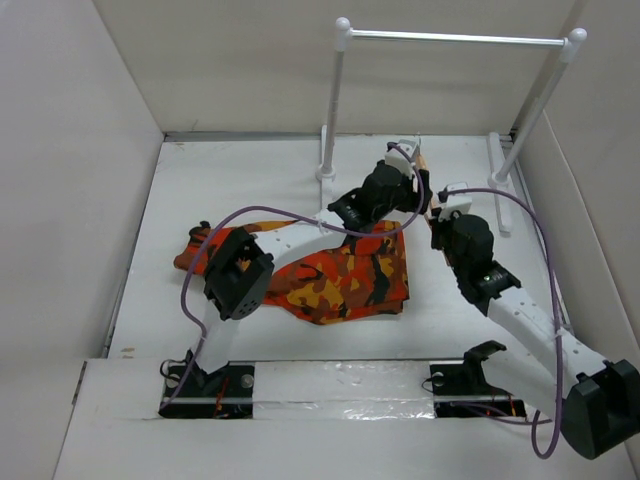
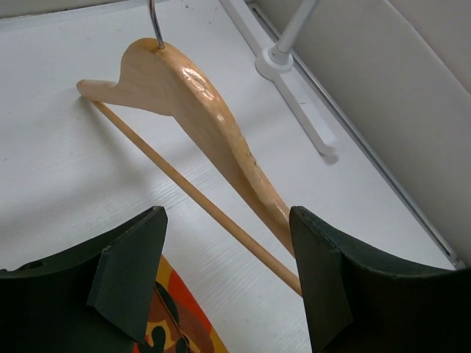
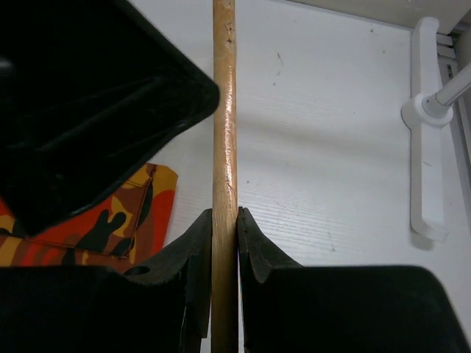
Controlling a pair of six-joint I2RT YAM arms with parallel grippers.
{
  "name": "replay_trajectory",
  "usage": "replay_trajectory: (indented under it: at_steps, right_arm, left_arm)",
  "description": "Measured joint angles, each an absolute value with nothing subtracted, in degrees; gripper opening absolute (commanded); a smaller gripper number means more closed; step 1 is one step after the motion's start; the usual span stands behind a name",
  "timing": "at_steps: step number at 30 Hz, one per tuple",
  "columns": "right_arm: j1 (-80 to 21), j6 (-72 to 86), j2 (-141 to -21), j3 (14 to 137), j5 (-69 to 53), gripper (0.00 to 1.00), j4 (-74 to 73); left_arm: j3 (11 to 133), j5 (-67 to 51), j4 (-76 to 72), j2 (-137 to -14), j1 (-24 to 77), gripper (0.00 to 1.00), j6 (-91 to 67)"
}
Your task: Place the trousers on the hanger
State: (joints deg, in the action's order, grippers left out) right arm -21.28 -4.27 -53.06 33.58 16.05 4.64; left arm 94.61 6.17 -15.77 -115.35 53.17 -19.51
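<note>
The trousers [image 1: 340, 275] lie in a folded heap on the surface [image 1: 220, 180], camouflage in orange, red, yellow-brown and black, just on the near side of the hanger [image 2: 191, 95] and not on it. The hanger's long axis runs diagonally across the left wrist view; the right claw [image 3: 224, 243] is clamped on its wood. The left claw [image 2: 224, 272], the nearer of the 2 to the trousers, stands partly open and empty, directly above their edge.

White table [image 1: 250, 180] boxed by plain walls [image 1: 230, 70] (white rail [image 1: 455, 39] at back).
</note>
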Motion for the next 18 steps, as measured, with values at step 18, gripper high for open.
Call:
replay_trajectory:
  at_steps: [18]
  right_arm:
    - [-32.88,-2.70,-55.68,29.63,27.07,0.00,4.32]
  left_arm:
    - [98.59,14.52,-19.68,-122.10,53.12,0.56,-18.46]
